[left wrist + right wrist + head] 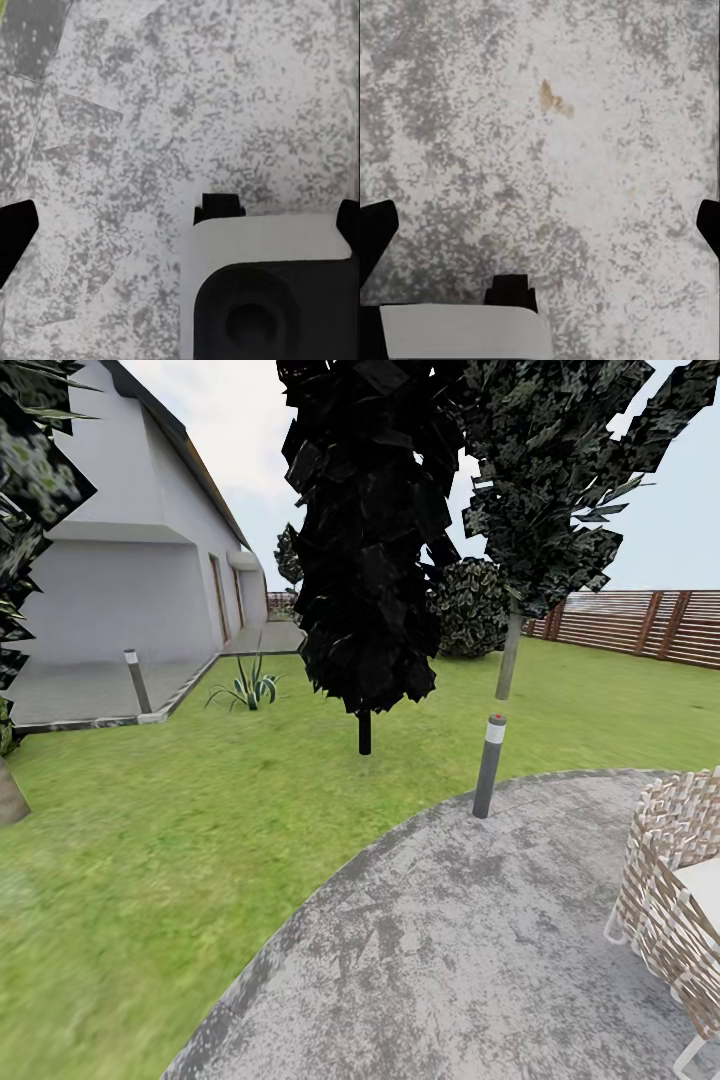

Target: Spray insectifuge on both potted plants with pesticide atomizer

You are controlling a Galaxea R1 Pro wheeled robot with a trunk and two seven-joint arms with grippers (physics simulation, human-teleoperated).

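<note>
The garden lies ahead in the head view, a green lawn (150,840) curving around a round grey mottled patio (470,950). The pesticide atomizer and the potted plants are out of view. My left gripper (180,229) hangs open over the mottled paving (187,97), its dark fingertips (15,232) far apart and nothing between them. My right gripper (540,225) is open too, above paving that carries a small brown stain (553,101); its fingertips (375,236) sit at the frame's sides.
A grey bollard lamp (489,765) stands at the patio's edge, with another (137,680) by the house (130,570). A dark tree (365,560) and a striped agave (247,688) grow on the lawn. A wicker chair (680,900) is at the right, and a slatted fence (640,622) runs behind.
</note>
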